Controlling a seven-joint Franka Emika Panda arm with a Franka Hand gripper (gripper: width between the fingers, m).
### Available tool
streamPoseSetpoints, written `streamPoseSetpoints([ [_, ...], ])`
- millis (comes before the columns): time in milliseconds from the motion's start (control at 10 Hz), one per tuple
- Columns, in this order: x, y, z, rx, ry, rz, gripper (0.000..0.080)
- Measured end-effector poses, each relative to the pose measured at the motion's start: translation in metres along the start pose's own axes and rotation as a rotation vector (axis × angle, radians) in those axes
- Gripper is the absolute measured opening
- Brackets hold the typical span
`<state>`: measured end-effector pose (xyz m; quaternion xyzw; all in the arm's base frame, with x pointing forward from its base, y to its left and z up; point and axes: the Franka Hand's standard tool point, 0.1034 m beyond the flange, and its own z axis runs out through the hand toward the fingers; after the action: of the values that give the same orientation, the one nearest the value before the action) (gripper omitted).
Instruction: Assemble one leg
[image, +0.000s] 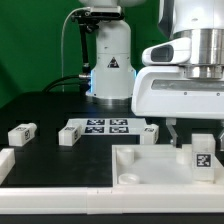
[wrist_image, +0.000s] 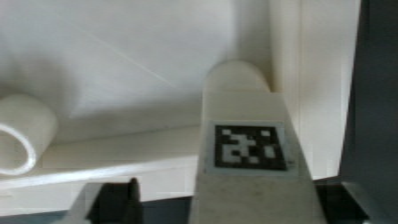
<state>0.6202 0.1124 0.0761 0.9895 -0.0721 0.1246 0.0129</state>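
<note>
A white leg (image: 203, 155) with a black-and-white tag stands upright on the large white square piece (image: 150, 165), near the exterior view's right edge. My gripper (image: 197, 132) hangs right over it with a finger on each side. In the wrist view the leg (wrist_image: 254, 120) fills the middle between the two dark fingertips (wrist_image: 116, 203). One finger stands clearly apart from the leg and the other lies close beside it. The jaws are open around the leg. A round corner socket (wrist_image: 18, 135) shows beside it.
Three more legs lie on the black table (image: 20, 133), (image: 68, 135), (image: 148, 133). The marker board (image: 105, 126) lies between them. A white block (image: 5, 162) sits at the exterior view's left edge. The robot base (image: 110, 65) stands behind.
</note>
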Motion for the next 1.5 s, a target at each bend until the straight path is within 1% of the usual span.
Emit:
streamPoseSetpoints([
  [100, 0.000, 0.000, 0.000, 0.000, 0.000, 0.000, 0.0397],
  [200, 0.000, 0.000, 0.000, -0.001, -0.001, 0.000, 0.0290],
  [500, 0.000, 0.001, 0.001, -0.001, -0.001, 0.047, 0.0290],
  [600, -0.001, 0.001, 0.001, -0.001, -0.002, 0.102, 0.0290],
  [700, -0.001, 0.000, 0.002, 0.000, -0.002, 0.258, 0.0290],
  [1100, -0.001, -0.003, 0.002, -0.019, -0.001, 0.834, 0.0290],
  [1200, -0.004, -0.006, 0.001, -0.030, -0.008, 1.000, 0.0290],
  [1300, -0.006, -0.009, 0.000, -0.047, -0.021, 1.155, 0.0291],
  [1500, -0.009, -0.013, -0.002, -0.064, -0.037, 1.408, 0.0291],
])
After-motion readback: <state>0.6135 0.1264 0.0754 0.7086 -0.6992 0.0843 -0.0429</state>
